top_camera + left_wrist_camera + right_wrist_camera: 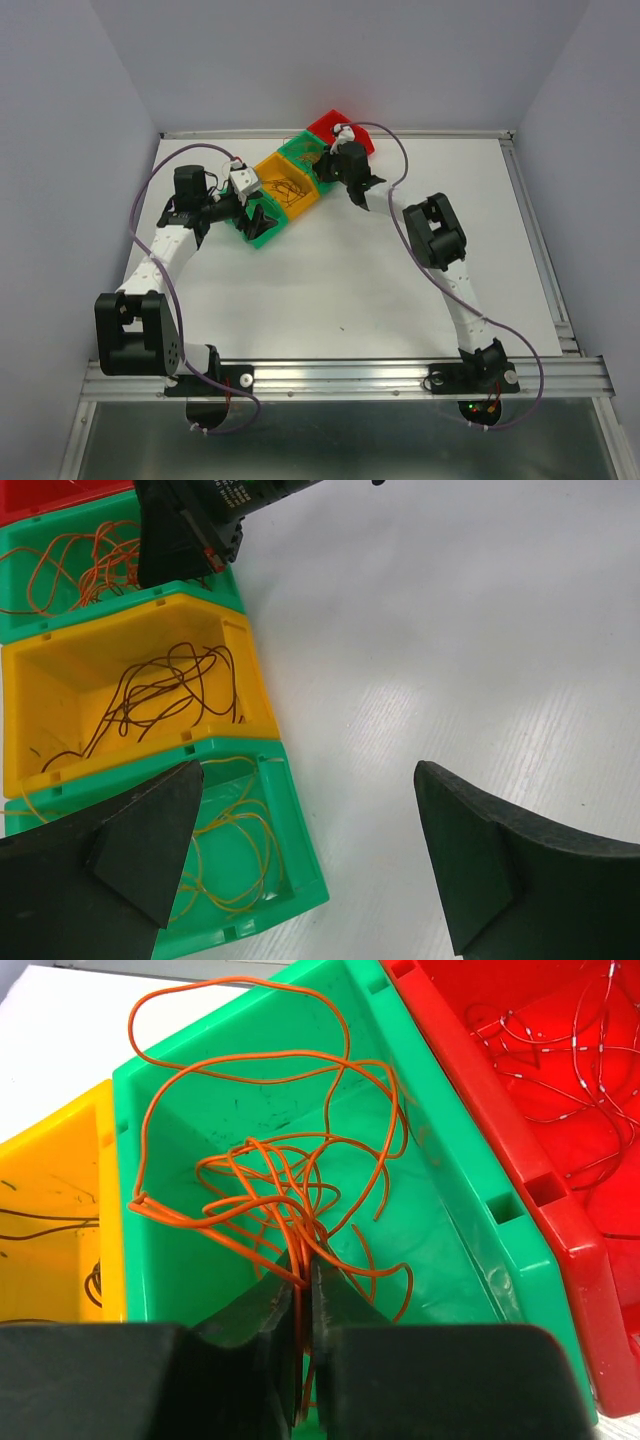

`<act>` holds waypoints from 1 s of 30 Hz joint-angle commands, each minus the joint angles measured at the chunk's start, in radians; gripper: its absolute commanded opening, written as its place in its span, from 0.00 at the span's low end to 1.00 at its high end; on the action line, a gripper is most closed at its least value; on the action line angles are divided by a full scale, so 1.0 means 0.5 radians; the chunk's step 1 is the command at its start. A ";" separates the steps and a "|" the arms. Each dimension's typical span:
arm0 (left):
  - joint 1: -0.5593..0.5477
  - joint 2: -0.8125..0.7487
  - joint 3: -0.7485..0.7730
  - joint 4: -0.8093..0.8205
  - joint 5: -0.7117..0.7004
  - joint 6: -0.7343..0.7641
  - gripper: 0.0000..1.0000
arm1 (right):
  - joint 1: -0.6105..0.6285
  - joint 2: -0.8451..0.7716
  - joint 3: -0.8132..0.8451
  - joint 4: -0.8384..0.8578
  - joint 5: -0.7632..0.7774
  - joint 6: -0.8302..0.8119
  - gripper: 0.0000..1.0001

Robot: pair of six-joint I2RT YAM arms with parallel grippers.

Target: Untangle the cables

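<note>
We've got the right gripper (304,1272) pinching what look like springy, featherlight orange cables (288,1218) mid-clump, left gripper (308,775) gaping; we'd grab a loose end.

Thin curly orange cables (300,1222), tangled, in green bin (455,1215)

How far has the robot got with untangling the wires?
Looks done: dark wires lie in the yellow bin, yellow wires in the near green bin, red wires in the red bin. In hand: the right gripper is pinching the orange wires at the other green bin. Left: that orange bunch looks knotted, and the left gripper is open, holding nothing.
</note>
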 commanded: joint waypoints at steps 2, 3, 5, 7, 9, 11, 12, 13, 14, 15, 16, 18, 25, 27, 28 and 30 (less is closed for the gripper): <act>0.000 -0.001 0.008 0.058 0.032 0.002 0.99 | -0.015 -0.003 0.114 -0.075 -0.010 -0.040 0.16; 0.000 -0.001 0.008 0.055 0.032 0.002 0.99 | -0.015 -0.018 0.114 -0.078 -0.010 -0.046 0.19; 0.000 0.009 0.011 0.055 0.025 0.002 0.99 | -0.015 -0.061 0.114 -0.078 0.002 -0.061 0.27; 0.000 0.009 0.011 0.055 0.025 0.002 0.99 | -0.015 -0.092 0.111 -0.084 0.017 -0.080 0.37; 0.000 0.009 0.014 0.058 0.025 0.002 0.99 | -0.015 -0.141 0.108 -0.090 0.039 -0.089 0.38; 0.000 0.009 0.011 0.052 0.025 0.005 0.99 | -0.012 -0.171 0.099 -0.102 0.057 -0.098 0.52; 0.000 0.009 0.011 0.052 0.025 0.005 0.99 | -0.012 -0.205 0.087 -0.109 0.063 -0.104 0.54; 0.000 0.009 0.014 0.052 0.025 0.005 0.99 | -0.015 -0.218 0.084 -0.130 0.073 -0.108 0.57; 0.000 0.009 0.011 0.052 0.028 0.005 0.99 | -0.015 -0.230 0.090 -0.151 0.073 -0.114 0.57; 0.000 0.009 0.014 0.052 0.025 0.005 0.99 | -0.015 -0.239 0.099 -0.182 0.076 -0.123 0.58; 0.000 0.012 0.014 0.052 0.022 0.011 0.99 | -0.012 -0.260 0.120 -0.237 0.082 -0.129 0.64; 0.000 0.009 0.014 0.052 0.019 0.005 0.99 | -0.012 -0.300 0.099 -0.253 0.085 -0.141 0.67; 0.000 -0.001 0.011 0.052 0.016 0.008 0.99 | -0.003 -0.521 -0.091 -0.250 0.106 -0.187 0.87; 0.000 -0.001 0.011 0.049 0.001 0.011 0.99 | 0.003 -0.644 -0.198 -0.250 0.116 -0.212 0.92; 0.000 -0.013 0.005 0.058 -0.005 -0.001 0.99 | 0.015 -0.696 -0.247 -0.250 0.116 -0.239 0.95; 0.006 -0.028 -0.004 0.058 -0.030 -0.017 0.99 | 0.025 -0.889 -0.453 -0.247 0.161 -0.249 0.98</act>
